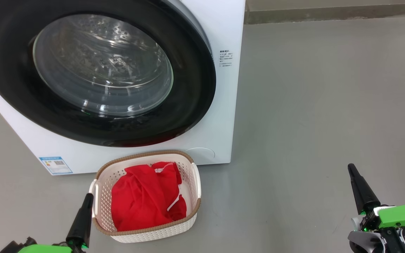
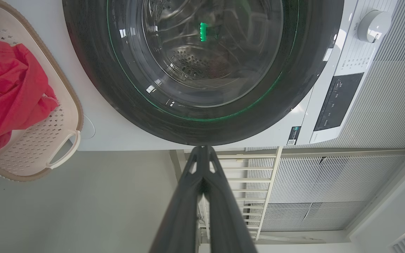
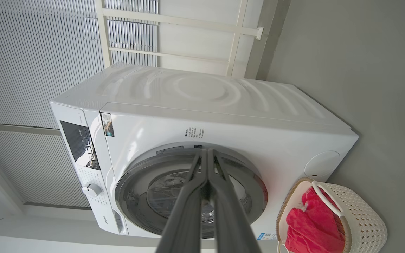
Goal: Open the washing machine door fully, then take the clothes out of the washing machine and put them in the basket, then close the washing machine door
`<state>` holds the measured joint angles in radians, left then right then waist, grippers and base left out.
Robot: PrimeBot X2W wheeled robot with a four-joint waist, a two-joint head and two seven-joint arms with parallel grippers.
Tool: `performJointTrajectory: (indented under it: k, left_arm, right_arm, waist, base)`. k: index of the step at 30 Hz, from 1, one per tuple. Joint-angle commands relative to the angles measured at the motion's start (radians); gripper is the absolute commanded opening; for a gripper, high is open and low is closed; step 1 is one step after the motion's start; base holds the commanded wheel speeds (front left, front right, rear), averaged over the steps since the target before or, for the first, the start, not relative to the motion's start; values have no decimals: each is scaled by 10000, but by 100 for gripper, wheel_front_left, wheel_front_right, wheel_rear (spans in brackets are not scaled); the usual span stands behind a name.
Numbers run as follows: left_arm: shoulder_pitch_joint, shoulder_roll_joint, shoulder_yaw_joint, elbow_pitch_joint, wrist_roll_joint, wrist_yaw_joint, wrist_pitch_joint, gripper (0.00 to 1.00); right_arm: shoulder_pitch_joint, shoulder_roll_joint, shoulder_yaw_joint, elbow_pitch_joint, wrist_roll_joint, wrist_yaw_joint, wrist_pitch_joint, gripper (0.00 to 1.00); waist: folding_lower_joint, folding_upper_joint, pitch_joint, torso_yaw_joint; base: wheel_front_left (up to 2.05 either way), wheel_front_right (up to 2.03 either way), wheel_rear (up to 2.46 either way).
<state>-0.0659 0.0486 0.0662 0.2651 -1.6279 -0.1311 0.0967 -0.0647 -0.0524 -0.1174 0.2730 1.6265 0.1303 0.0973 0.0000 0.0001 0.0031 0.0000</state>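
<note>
The white washing machine [image 1: 223, 116] stands ahead with its round black-rimmed door [image 1: 97, 73] lying flat against its front, the steel drum showing through the glass. On the floor in front sits the cream basket [image 1: 192, 182] with the red clothes [image 1: 146, 196] heaped inside. My left gripper [image 1: 89, 195] is shut and empty, just left of the basket's handle. My right gripper [image 1: 351, 166] is shut and empty, well to the right over bare floor. The door [image 2: 202, 70] and the basket [image 2: 65, 105] also appear in the left wrist view, and the machine [image 3: 202, 116] in the right wrist view.
Grey floor [image 1: 311, 105] stretches to the right of the machine, up to a wall base [image 1: 329, 14]. A control panel and dial [image 3: 91, 189] sit at the machine's top. A white railing and ribbed wall panels [image 2: 329, 182] stand beyond.
</note>
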Motion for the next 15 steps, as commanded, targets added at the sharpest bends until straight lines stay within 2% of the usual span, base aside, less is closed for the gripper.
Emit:
performJointTrajectory:
  k: [1, 15]
  left_arm:
    - [-411, 101, 363, -204, 100, 4, 75, 0]
    - [-413, 85, 387, -203, 120, 4, 94, 0]
  right_arm:
    - [-420, -73, 163, -289, -75, 4, 58, 0]
    - [-423, -54, 137, -287, -97, 4, 79, 0]
  waist:
    - [0, -1, 0, 0]
    - [0, -1, 0, 0]
  base:
    - [0, 0, 0]
    - [0, 0, 0]
